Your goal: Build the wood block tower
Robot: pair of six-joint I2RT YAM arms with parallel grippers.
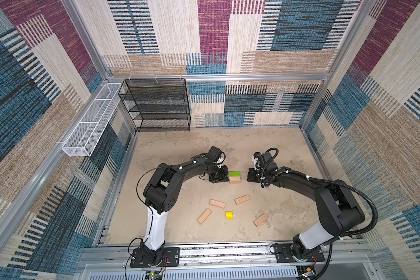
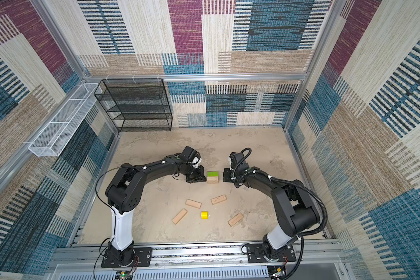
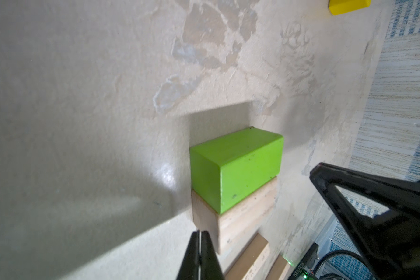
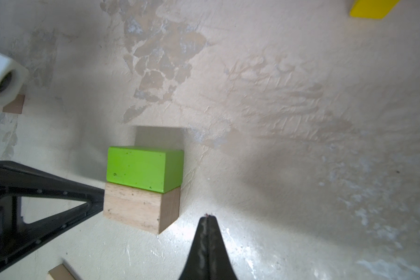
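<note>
In the middle of the floor stands a low tower: a lime-green brick [image 1: 234,173] [image 2: 212,173] lying on a tan wood block [image 1: 235,180] [image 2: 213,180]. My left gripper [image 1: 226,178] [image 3: 200,234] is shut and empty, its tips right at the tan block's [image 3: 243,218] left side. My right gripper [image 1: 248,178] [image 4: 207,216] is shut and empty too, a little off the tan block's [image 4: 134,206] right side. Nearer the front lie several loose tan planks [image 1: 217,203] [image 1: 242,199] [image 1: 204,216] and a small yellow piece [image 1: 229,214] [image 2: 204,215].
A black mesh shelf [image 1: 155,104] stands against the back wall at the left. A white wire basket [image 1: 92,121] hangs on the left wall. A fourth plank [image 1: 261,219] lies near the right arm's base. Patterned walls close in the floor on three sides.
</note>
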